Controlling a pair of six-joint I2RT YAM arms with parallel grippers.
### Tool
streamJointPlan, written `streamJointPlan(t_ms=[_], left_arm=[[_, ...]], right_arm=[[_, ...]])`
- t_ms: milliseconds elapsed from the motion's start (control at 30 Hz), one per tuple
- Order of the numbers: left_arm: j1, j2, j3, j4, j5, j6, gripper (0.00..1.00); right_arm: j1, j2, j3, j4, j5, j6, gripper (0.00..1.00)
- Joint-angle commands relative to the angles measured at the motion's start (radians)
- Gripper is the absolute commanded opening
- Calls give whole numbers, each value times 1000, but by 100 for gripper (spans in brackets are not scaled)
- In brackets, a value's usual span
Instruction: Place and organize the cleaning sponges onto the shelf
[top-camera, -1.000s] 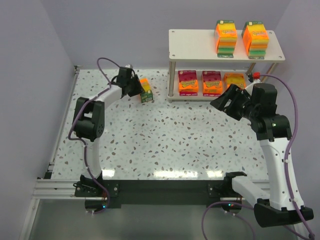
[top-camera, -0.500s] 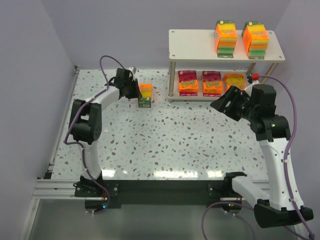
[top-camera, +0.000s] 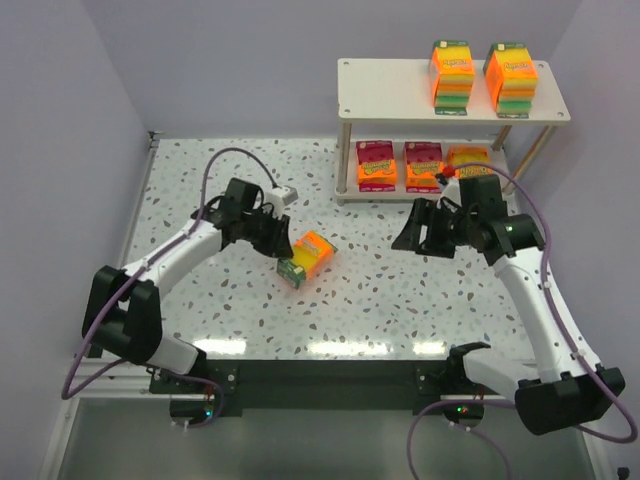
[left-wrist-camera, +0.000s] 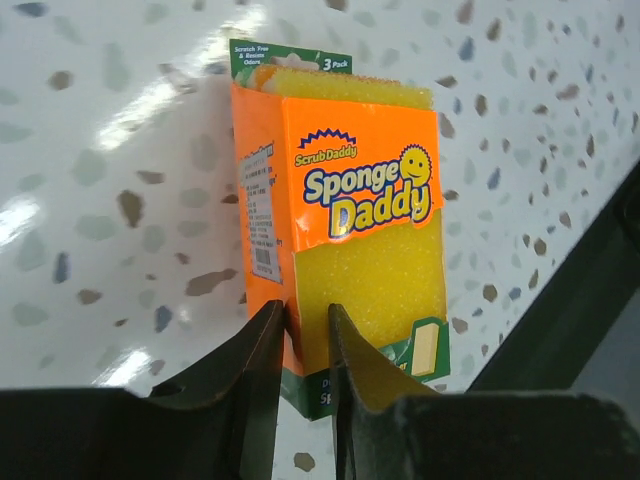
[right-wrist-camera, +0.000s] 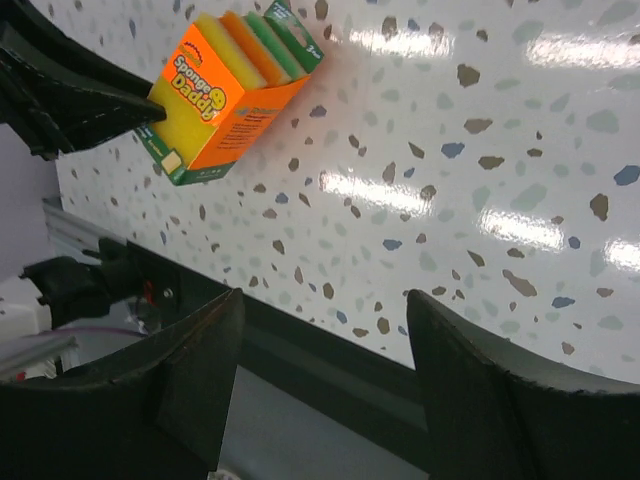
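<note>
Left wrist view: my left claw (left-wrist-camera: 307, 312) pinches the sponge pack (left-wrist-camera: 350, 200) by its lower edge; right wrist view: my right claw (right-wrist-camera: 322, 300) gapes wide, holding nothing.

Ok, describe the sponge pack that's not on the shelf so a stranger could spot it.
Start at the speckled table in front of the two-tier shelf. Near its middle, the left tool pinches one orange sponge pack. It alone is off the shelf, where five others sit.
</note>
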Motion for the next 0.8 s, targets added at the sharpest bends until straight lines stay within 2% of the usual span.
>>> streamJointPlan(t_ms=[0,133,367,500,600,733,767], left_arm=[[-113,-22,-16,-27,114,108,28],[-184,-1,-4,-44,192,152,30],[-271,156,46,-22,126,183,39],[-284,214,85,-5,80,158,39],[-285,194,97,-1,16,128,42],[-285,58,65,37,-50,88,47],[-285,35,60,36,-55,77,50]], right_arm=[[58,4,-50,-66,-7,-112,70],[78,-14,-118,-42,-26,-147,70],[199,50,-198,1,24,-168,70],[254,104,-227,64,65,-117,70],[274,107,-259,121,72,-82,70],[291,128,-293,214,66,-62,70],[293,140,-296,225,61,-59,70]])
